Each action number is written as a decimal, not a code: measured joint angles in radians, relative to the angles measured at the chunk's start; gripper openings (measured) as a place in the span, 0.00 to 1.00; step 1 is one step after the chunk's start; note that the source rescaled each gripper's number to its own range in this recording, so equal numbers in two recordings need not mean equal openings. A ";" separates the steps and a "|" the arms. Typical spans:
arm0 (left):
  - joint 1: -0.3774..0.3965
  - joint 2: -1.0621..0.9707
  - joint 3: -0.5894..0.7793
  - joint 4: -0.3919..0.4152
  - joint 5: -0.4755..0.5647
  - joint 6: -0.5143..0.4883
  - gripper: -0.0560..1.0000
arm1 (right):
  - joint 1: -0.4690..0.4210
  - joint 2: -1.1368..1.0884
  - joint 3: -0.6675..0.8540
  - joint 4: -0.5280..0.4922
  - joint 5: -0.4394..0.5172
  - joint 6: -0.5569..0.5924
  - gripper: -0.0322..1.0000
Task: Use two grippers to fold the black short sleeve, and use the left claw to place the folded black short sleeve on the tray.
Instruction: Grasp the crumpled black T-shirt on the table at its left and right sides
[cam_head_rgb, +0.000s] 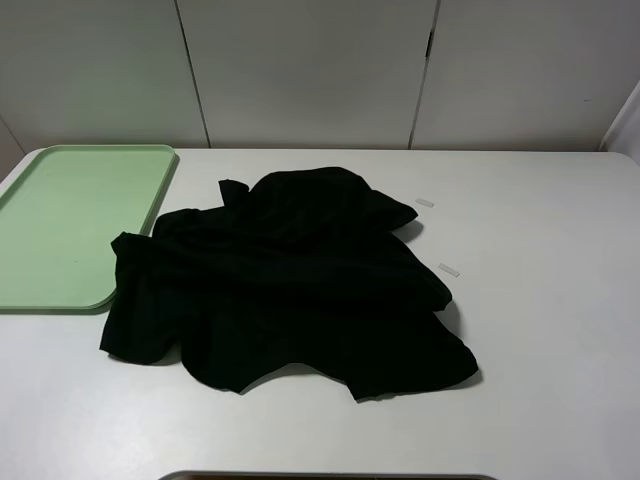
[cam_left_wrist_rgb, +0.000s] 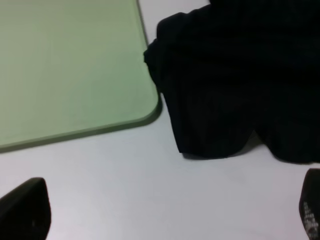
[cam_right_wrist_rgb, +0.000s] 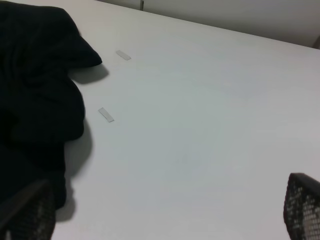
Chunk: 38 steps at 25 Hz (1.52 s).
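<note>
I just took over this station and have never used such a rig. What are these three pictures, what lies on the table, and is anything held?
This is a robot with two arms, each ending in a grasping tool. One picture looks down from a high camera; the other two come from cameras on each wrist.

On the white table lies a crumpled black short sleeve, unfolded. A pale green tray sits to its left, the shirt's edge just at its corner. Two small clear strips lie to the shirt's right.

The left tool and right tool show only fingertips at the frame edges, set wide apart over bare table. Nothing is held.
</note>
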 joint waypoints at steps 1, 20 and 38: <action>-0.008 0.000 0.000 0.000 0.000 0.000 1.00 | 0.000 0.000 0.000 0.001 0.000 0.000 1.00; -0.122 0.400 -0.070 -0.083 -0.016 0.155 0.98 | 0.081 0.343 -0.025 0.090 -0.016 -0.101 1.00; -0.122 1.066 -0.270 -0.273 -0.141 0.394 0.98 | 0.105 1.123 -0.167 0.383 -0.278 -0.530 1.00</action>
